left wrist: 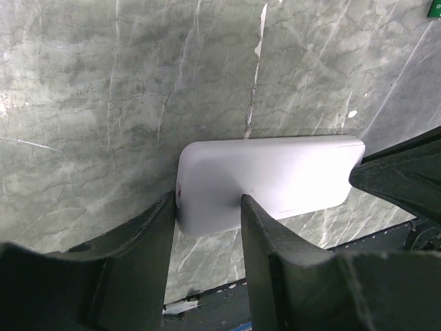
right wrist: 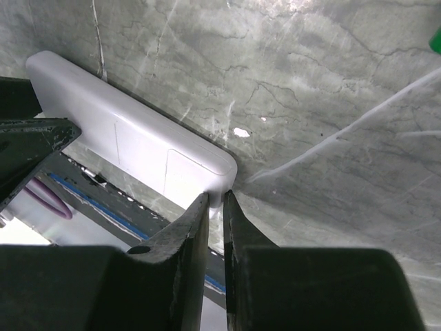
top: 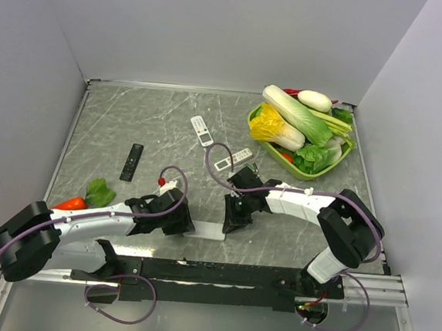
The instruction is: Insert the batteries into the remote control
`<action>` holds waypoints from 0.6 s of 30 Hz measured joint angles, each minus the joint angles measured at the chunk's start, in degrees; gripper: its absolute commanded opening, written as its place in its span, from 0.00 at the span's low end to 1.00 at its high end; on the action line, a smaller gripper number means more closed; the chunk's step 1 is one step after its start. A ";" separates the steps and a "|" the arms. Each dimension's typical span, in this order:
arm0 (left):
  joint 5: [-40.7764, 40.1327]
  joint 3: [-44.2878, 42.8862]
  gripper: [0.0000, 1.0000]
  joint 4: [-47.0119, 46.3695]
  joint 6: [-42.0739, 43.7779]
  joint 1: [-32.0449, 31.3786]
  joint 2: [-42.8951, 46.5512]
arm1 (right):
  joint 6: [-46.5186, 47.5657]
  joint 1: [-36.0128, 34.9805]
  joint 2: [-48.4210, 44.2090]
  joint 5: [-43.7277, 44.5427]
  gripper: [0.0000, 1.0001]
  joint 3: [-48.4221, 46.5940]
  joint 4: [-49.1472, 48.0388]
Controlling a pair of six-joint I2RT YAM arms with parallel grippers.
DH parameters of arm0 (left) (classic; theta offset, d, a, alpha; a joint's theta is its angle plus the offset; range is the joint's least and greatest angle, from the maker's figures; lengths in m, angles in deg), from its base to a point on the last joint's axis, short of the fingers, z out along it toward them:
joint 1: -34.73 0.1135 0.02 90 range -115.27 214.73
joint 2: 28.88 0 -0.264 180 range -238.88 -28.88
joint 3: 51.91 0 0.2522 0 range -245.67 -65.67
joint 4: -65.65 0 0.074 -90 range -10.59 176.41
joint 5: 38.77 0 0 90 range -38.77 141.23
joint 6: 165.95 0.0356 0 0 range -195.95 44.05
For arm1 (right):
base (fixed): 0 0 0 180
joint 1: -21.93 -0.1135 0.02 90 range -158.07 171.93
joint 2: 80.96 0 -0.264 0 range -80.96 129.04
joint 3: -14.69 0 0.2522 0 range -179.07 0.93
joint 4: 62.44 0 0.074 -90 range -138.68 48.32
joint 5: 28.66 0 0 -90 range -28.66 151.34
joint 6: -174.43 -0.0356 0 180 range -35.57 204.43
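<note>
Left wrist view: the left gripper (left wrist: 207, 200) has its jaws apart, astride one end of the remote (left wrist: 275, 172), which lies back-up on the table (left wrist: 83, 103). One finger (left wrist: 148, 241) sits just off that end and the other overlaps the remote's near long edge. Whether they press on it I cannot tell.

From this gripper the remote runs out to the right until it meets the right gripper (right wrist: 215, 201) at its other end. Those jaws are nearly together, with only a thin slit between them, and the tips are at that end's near corner. Whether they nip its edge I cannot tell. Panel seams show on the remote's back just beyond the tips.

In the top external view a black remote (top: 131, 161) lies ahead and to the left of the left gripper, well apart. A near white remote (top: 233, 159) lies just ahead of the right gripper, and a far white remote (top: 201, 130) lies further ahead and to the left. The green batteries show in part, at the right edge of the right wrist view and just beyond the right gripper in the top external view.
</note>
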 measured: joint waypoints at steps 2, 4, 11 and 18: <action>0.11 0.04 0.45 -0.09 0.09 0.00 0.02 | -0.76 -0.15 0.00 0.15 0.15 0.00 0.00; 0.13 0.20 0.45 -0.26 0.13 0.00 0.22 | -1.36 -0.31 0.00 0.31 0.14 -0.09 0.02; -0.39 1.16 0.55 -0.33 0.28 0.00 1.66 | -2.86 -1.25 -0.26 1.62 0.18 -0.17 -0.20; -1.22 0.66 0.79 1.11 1.55 3.72 2.91 | 0.94 -4.70 -3.10 5.25 0.55 -0.24 -2.27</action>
